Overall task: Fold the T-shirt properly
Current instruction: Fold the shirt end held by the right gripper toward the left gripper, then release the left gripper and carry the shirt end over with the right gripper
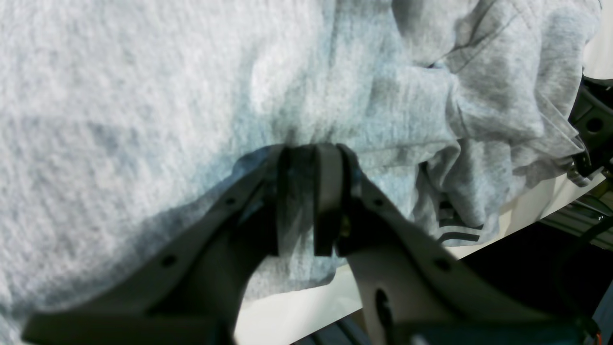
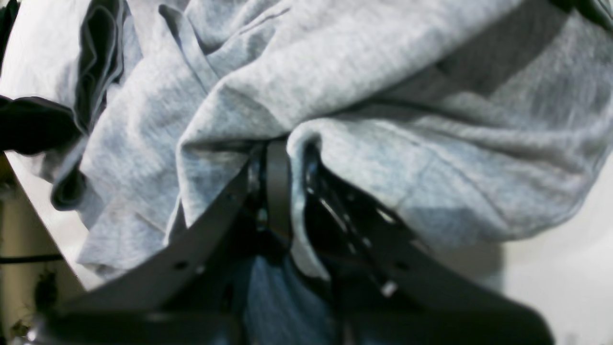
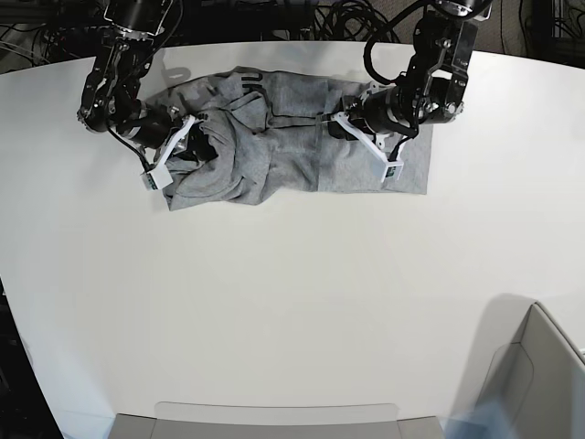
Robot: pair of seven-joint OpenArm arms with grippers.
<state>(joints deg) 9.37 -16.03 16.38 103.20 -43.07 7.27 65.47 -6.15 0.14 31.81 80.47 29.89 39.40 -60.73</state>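
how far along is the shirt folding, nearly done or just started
Partway. The T-shirt lies bunched and wrinkled across the far side of the table, with one end neatly folded. In hand: the left hand is empty and the right hand is pinched on cloth at one end. Left: smoothing it flat and making the remaining folds.

- One T-shirt point(image 3: 292, 151), grey, lying partly crumpled along the far edge of the white table point(image 3: 292, 302).
- Two robot arms, one gripper each: left gripper point(image 3: 340, 123), right gripper point(image 3: 196, 128).
- One grey bin point(image 3: 530, 384), at the table's near right corner.
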